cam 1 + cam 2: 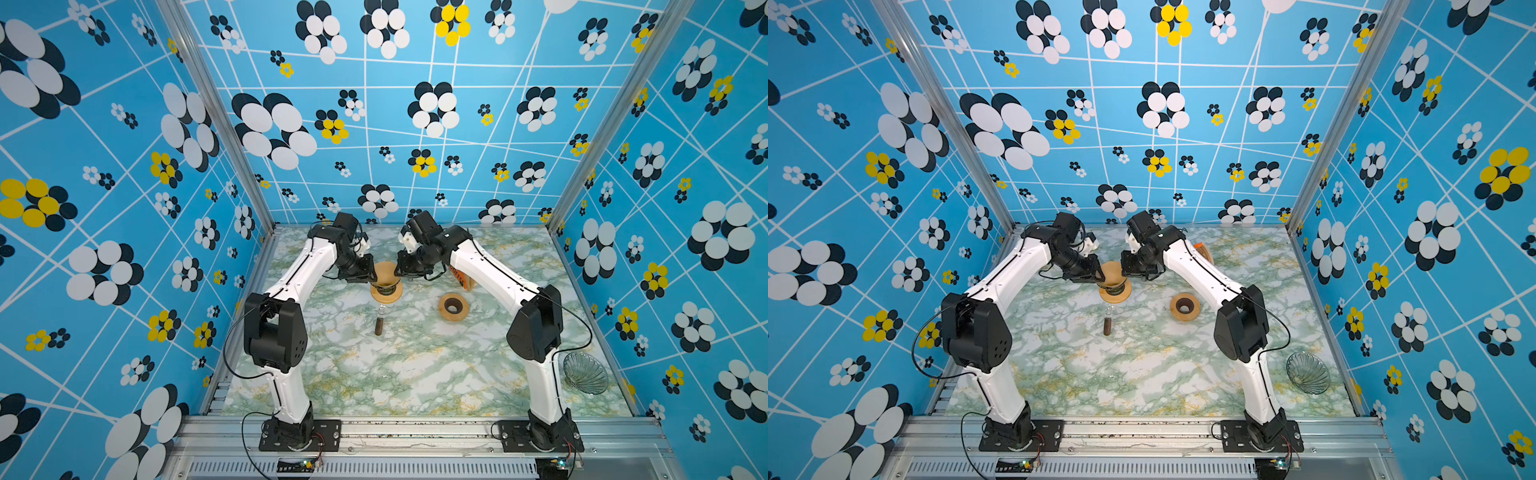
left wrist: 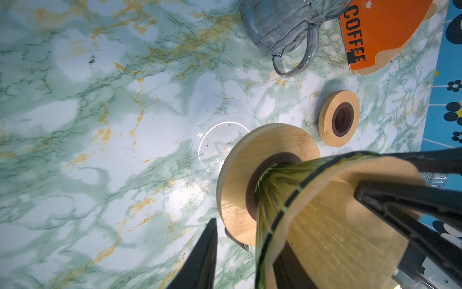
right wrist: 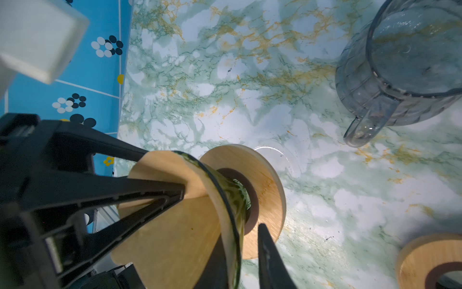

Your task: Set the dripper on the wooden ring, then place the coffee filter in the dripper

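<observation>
Well, the filter (image 1: 384,268) sits inside the glass dripper (image 2: 268,197), its point down towards the wooden collar (image 2: 240,175) and its top edge standing above the glass rim. Its axis therefore runs roughly upright, in line with the dripper.

What matters for the next move is that each pair of fingers straddles that rim, one finger inside over the paper and one outside the glass. The left fingers (image 2: 400,207) come in from the dripper's left and the right fingers (image 3: 140,190) from its right, so neither arm is nearer.

Both pairs stand parted and pinch nothing that I can see. The left outer finger hangs clear of the glass, near the collar's edge. The right outer one is just beside the glass, with a sliver of gap showing. The inner fingers seem to lie on the paper's inner face. I'd judge the next move is either a press outward against the dripper's wall or a straight lift clear of it.

In both top views the arms reach from the counter's (image 2: 100,125) front rail with elbows raised. Their forearms slant inward, and the wrists bend the fingers down at the dripper.
</observation>
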Tool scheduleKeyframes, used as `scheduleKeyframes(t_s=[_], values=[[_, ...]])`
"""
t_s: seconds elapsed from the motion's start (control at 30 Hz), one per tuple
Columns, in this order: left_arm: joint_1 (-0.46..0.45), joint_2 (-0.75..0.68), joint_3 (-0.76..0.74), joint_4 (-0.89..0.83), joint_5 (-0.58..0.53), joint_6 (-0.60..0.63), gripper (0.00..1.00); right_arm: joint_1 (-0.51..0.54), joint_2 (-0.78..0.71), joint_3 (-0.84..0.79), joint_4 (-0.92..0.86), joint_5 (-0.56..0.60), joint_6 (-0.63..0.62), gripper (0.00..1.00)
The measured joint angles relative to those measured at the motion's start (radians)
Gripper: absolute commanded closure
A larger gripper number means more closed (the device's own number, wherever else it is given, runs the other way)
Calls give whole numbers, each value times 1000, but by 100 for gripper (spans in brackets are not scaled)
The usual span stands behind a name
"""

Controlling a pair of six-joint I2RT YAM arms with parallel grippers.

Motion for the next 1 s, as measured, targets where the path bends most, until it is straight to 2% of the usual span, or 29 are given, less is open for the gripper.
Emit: scheduleKeyframes(t_s=[0.73,1.0], values=[[-8,14,3,-4,0,0,62,1,0,-13,0,6,-8,74],[-9,19,11,-9,-1,0,62,5,0,-13,-3,18,-15,70]])
